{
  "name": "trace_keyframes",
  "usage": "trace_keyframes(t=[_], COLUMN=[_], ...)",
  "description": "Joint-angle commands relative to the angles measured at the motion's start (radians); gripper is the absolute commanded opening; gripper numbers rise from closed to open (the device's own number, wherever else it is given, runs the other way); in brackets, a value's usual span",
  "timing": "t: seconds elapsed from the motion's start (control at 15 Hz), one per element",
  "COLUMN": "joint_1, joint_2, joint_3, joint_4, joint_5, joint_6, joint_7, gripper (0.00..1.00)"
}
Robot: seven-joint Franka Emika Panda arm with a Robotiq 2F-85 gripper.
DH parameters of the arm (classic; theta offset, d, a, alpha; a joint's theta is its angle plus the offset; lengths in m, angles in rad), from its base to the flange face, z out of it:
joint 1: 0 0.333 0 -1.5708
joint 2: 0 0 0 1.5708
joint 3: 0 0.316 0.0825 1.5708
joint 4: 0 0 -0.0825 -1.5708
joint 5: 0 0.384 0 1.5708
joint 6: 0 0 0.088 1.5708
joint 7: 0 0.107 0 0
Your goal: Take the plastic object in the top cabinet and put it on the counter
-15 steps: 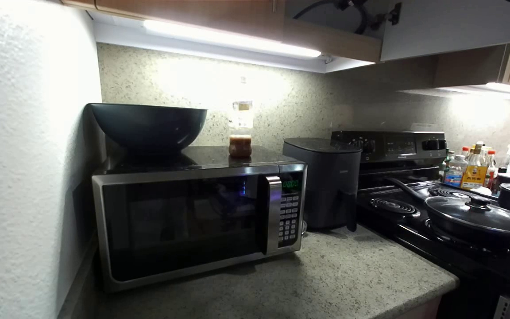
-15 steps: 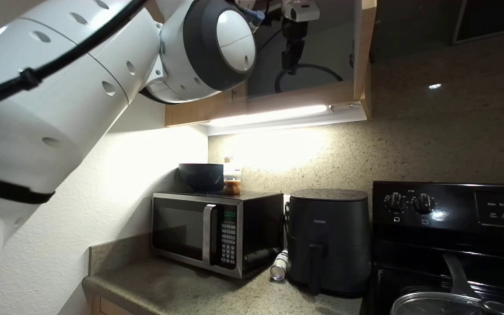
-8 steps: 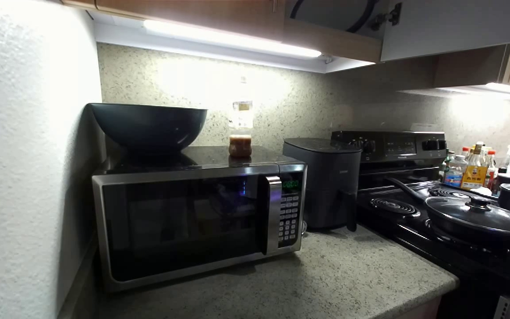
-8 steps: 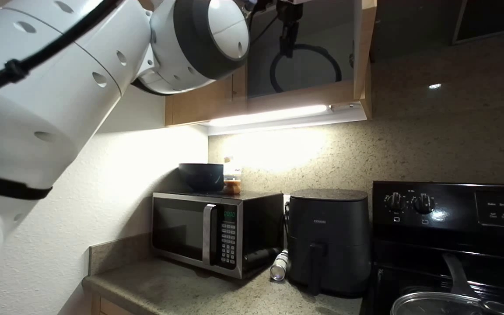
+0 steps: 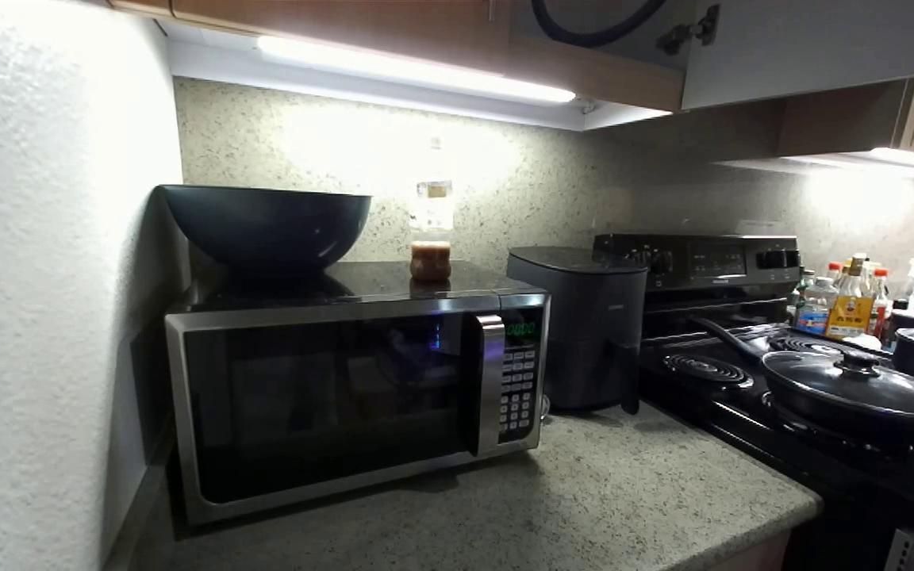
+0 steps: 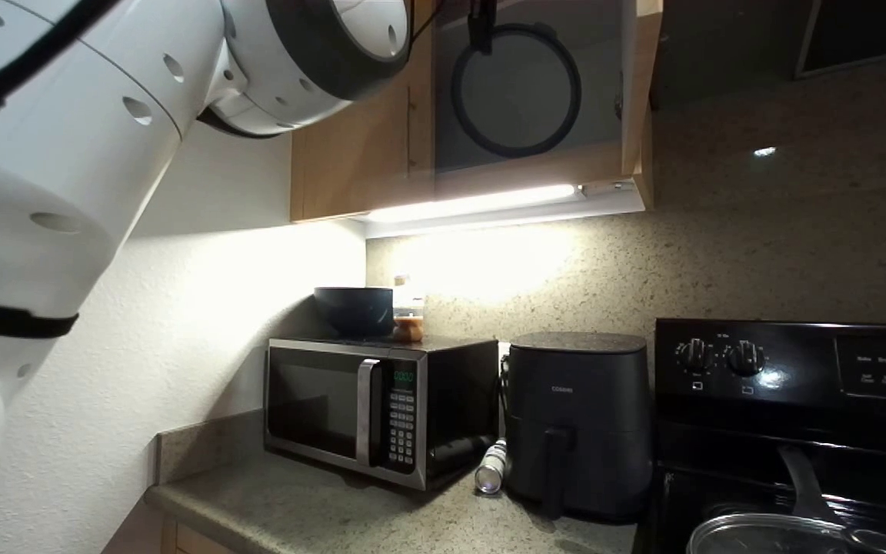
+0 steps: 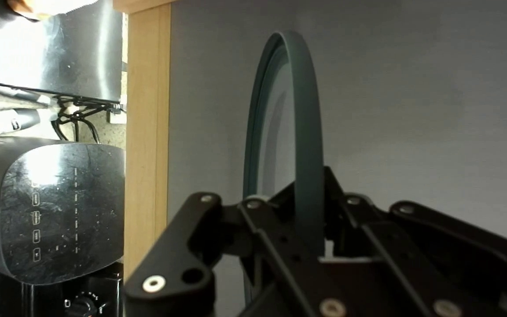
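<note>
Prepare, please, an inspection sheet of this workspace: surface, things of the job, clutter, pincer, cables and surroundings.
Surface: speckled counter, bearing the microwave and air fryer.
Job's things: round plastic object, gripped at the open top cabinet, not yet on the counter; whether fully outside, cannot tell.
Clutter: dark bowl and container with brown contents on the microwave; cylindrical item between microwave and air fryer.
Pincer: shut on the plastic object's edge.
Cables: black cable along the robot arm; dark cords near the air fryer.
Surroundings: light strip lit under the top cabinet; stove beside the air fryer, with a lidded pan.
</note>
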Motion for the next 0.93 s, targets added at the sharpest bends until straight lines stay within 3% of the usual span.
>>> trace_keyframes(t=[0.0,0.27,0.53,0.87], joint_1=[0.001,0.03,0.1,0.194], joint_2=[-0.002,-0.005,-0.036,-0.095], joint_3=[-0.004,0.003,0.009,-0.028], joint_4=[-0.006,-0.018,-0.029,-0.009], joint_5=[0.003,-0.005,-0.019,-0.126], joint_6=[0.001,-0.036,-0.173,-0.266], joint_7=[-0.001,-0.028,-0.036,-0.001], gripper=[0.06,0.05,0.05,0.05])
